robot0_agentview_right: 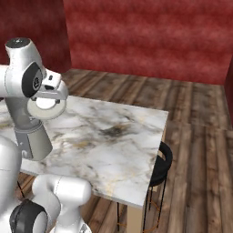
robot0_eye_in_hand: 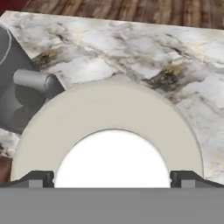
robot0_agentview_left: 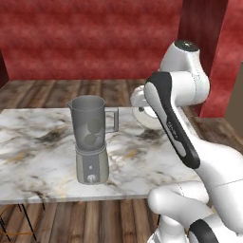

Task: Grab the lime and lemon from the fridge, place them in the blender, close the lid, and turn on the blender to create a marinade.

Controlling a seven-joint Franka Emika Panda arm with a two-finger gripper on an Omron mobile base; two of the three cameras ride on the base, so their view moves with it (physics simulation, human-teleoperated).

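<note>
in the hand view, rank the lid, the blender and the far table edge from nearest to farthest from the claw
1. lid: right at the claw, spanning the gap between its wide-set fingertips.
2. blender: off to the view's left, its handle just beyond the lid's rim.
3. far table edge: along the top of the view, past the marble.

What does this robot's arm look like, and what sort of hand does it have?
The white arm is built of smooth, rounded, glossy segments, with dark grey to black panels and rings at the joints and a dark cap on its topmost joint. No loose cables show. Its hand, the gripper, has just two small dark fingertips, blocky, with lighter grey inner pads.
</note>
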